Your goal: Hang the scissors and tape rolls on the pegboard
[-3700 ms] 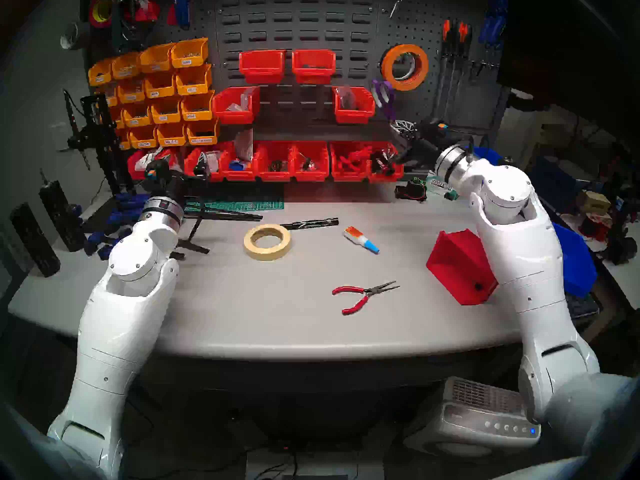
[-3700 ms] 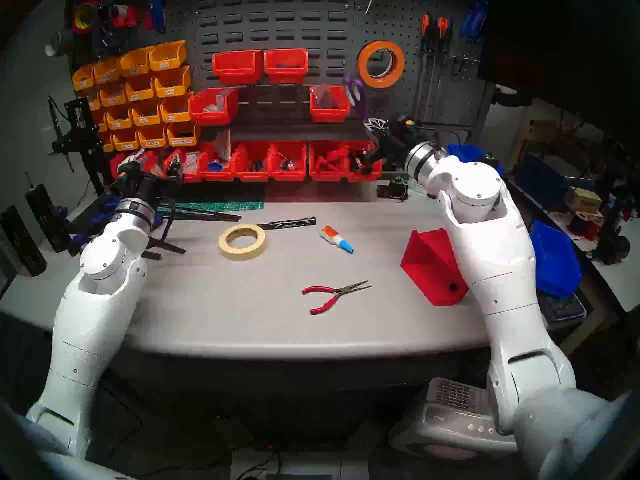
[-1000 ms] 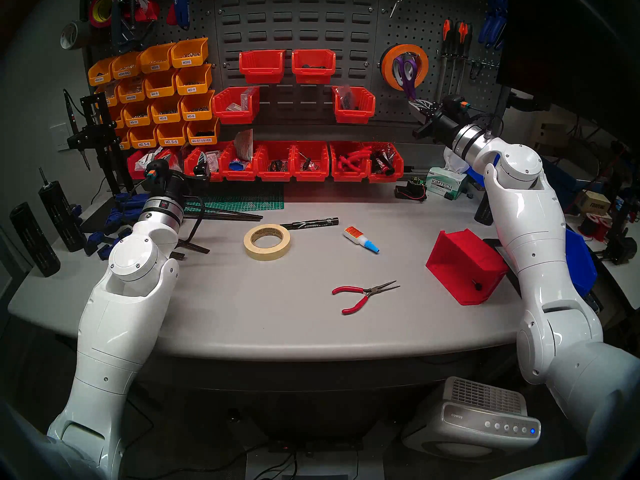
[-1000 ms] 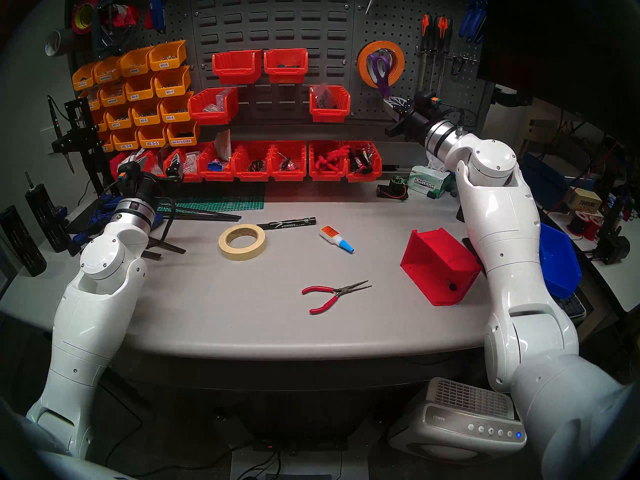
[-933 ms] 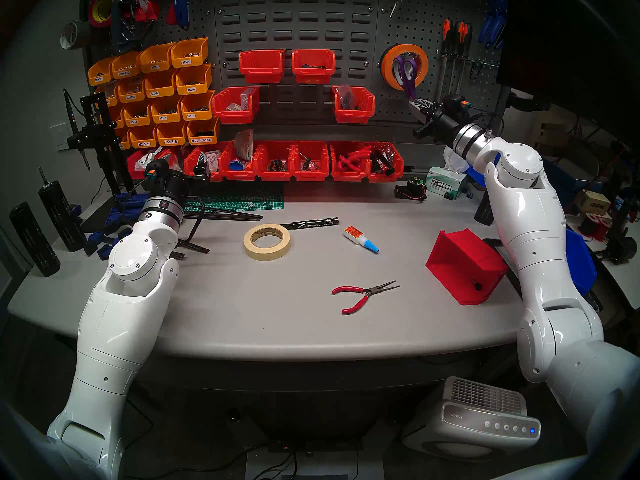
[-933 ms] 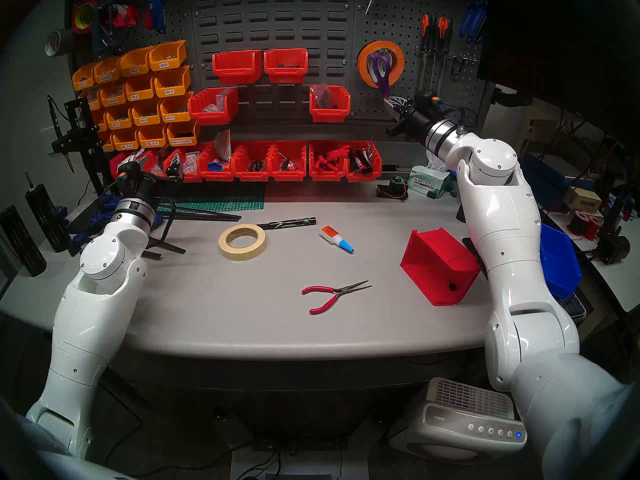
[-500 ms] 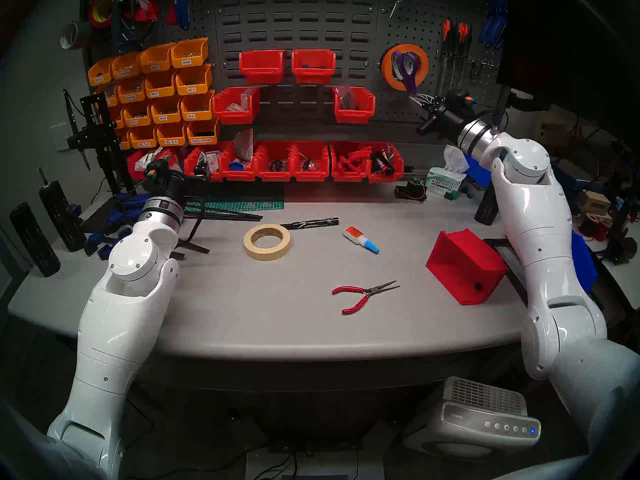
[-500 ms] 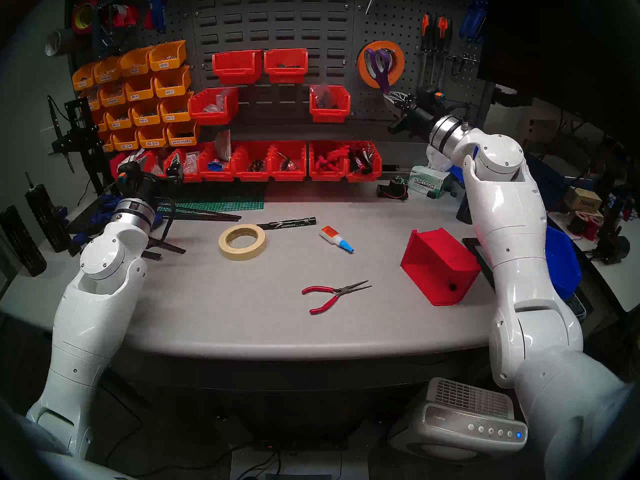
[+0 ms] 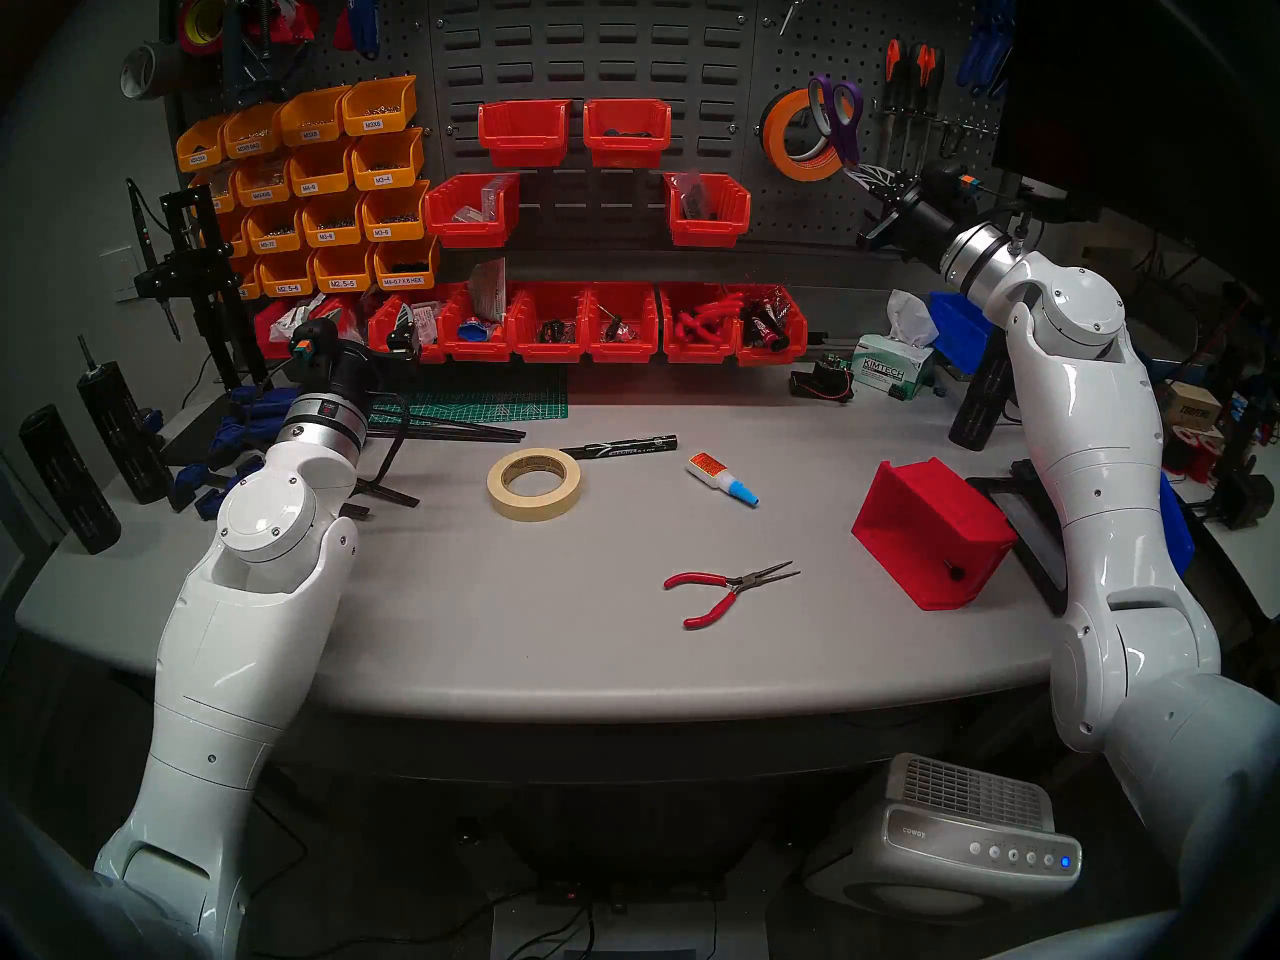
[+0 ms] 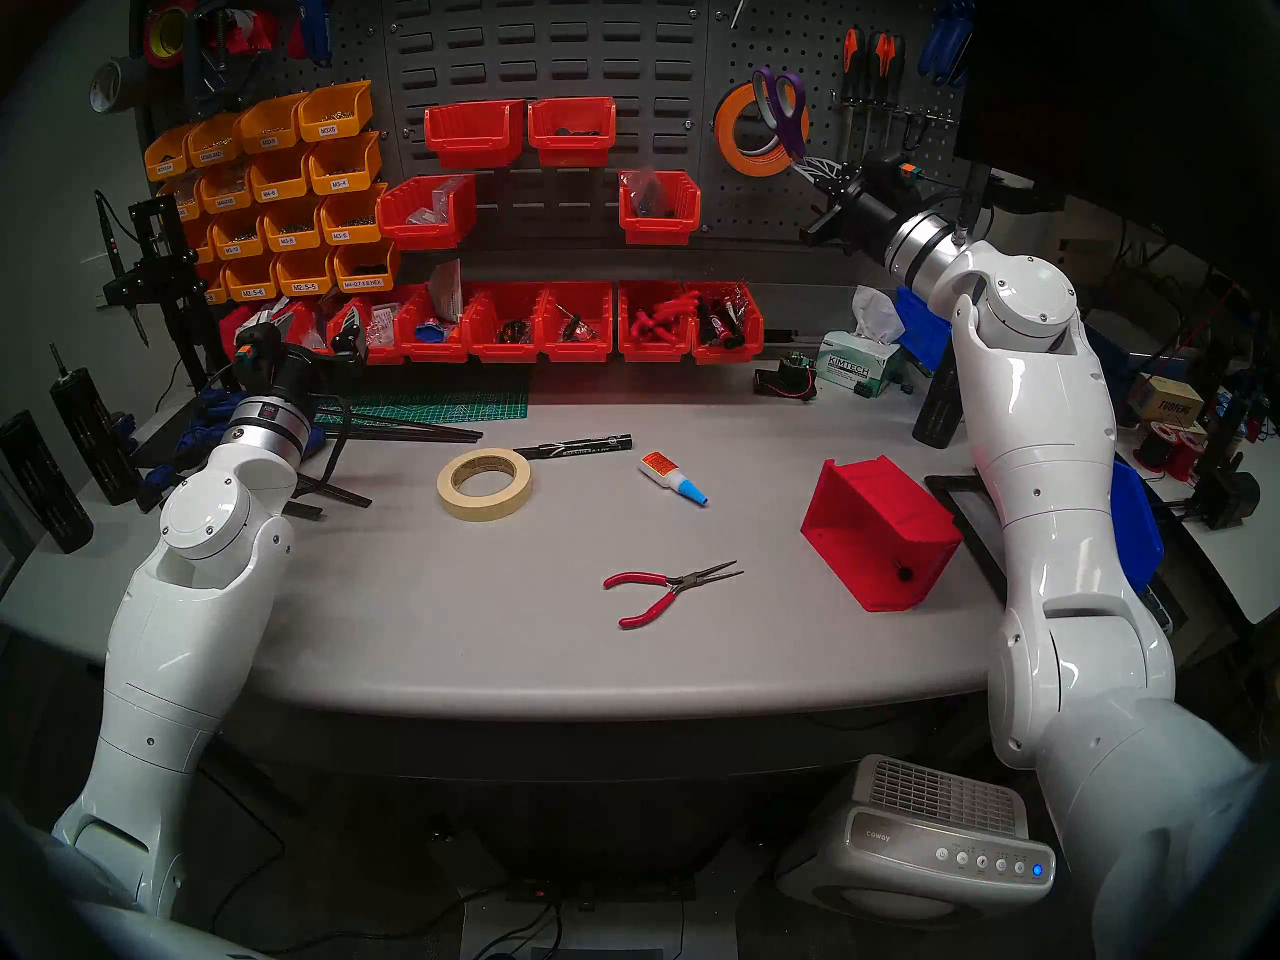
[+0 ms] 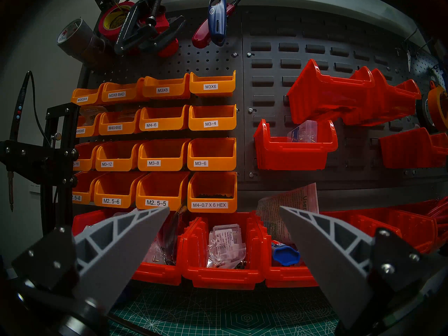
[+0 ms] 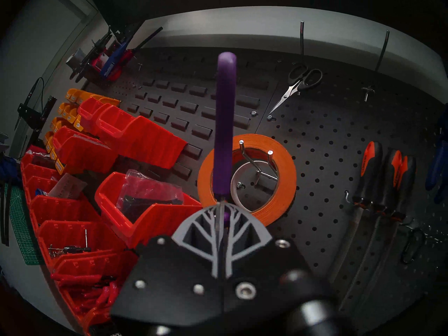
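Left claw [image 11: 224, 233] apart, empty, far left by the red bins [image 11: 219, 267]. Cream tape roll [image 9: 534, 484] flat mid-worktop [image 9: 554, 626]. Orange tape roll [image 9: 796, 134] on pegboard [image 9: 873, 58] hooks. Right claw [image 12: 221, 221] clamped on scissors [image 9: 837, 115] blades, purple handles up, just in front of the orange roll.

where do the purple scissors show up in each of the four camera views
Head left: scissors upper right, handles up, overlapping the orange tape, blades in the right gripper.
Head right: upper right, same pose.
Left wrist: not in view.
Right wrist: centre, edge-on, rising from the shut fingers.
Shared landmark: the orange tape on the pegboard.
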